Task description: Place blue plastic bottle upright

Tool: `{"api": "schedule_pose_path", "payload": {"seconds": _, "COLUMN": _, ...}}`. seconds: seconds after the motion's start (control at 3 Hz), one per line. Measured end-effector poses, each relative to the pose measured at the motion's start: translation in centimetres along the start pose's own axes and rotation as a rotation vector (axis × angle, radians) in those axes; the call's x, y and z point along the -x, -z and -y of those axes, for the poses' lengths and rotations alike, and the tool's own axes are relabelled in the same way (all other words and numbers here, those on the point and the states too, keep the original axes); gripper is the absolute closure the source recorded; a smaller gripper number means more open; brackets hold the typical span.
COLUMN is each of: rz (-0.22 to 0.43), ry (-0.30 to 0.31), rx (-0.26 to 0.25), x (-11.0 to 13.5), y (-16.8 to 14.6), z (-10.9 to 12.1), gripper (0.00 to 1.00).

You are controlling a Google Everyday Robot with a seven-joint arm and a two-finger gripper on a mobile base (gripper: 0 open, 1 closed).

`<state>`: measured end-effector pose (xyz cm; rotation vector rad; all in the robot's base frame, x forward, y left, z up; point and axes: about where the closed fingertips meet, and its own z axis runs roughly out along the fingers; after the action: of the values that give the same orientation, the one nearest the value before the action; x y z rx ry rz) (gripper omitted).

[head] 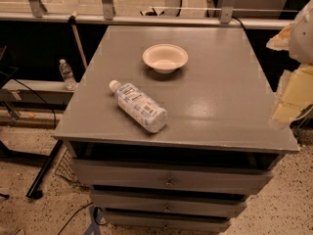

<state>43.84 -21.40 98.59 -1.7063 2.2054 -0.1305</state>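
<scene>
Blue plastic bottle (138,106) is seen lying on its side on the grey cabinet top (220,106), toward the front left. Its white cap is pointed to the back left and its base to the front edge. The body is wrapped in a pale blue-and-white label, so what is inside cannot be told.

Below the front edge, three drawers (168,180) are stacked, each with a small knob. Dark gaps are shown above them, and nothing inside can be made out.

At the right edge of the view the gripper (293,97) is seen as pale yellow and white shapes, beside the right rim of the cabinet top. It is well apart from the blue plastic bottle and nothing is held in it. Whether it is spread or pressed together cannot be told.

Further back, a white bowl (165,58) is set upright near the middle of the top, apart from the bottle — its hollow looks empty.

Off to the left, a small water bottle (67,75) is stood upright on a low ledge beside the cabinet — clear, with a white cap.
</scene>
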Motion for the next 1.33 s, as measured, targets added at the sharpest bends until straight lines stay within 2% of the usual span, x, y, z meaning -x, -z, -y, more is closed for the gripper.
{"api": "schedule_pose_path", "payload": {"seconds": 0.33, "rz": -0.003, "ry": -0.012, "rx": -0.003, "x": 0.3, "y": 0.1, "z": 0.1, "gripper": 0.00}}
{"api": "schedule_pose_path", "payload": {"seconds": 1.0, "rz": 0.007, "ry": -0.011, "rx": 0.124, "x": 8.5, "y": -3.0, "z": -0.6, "gripper": 0.00}}
{"api": "schedule_pose_path", "payload": {"seconds": 1.33, "rz": 0.048, "ry": -0.038, "rx": 0.187, "x": 11.9, "y": -5.5, "z": -0.8, "gripper": 0.00}}
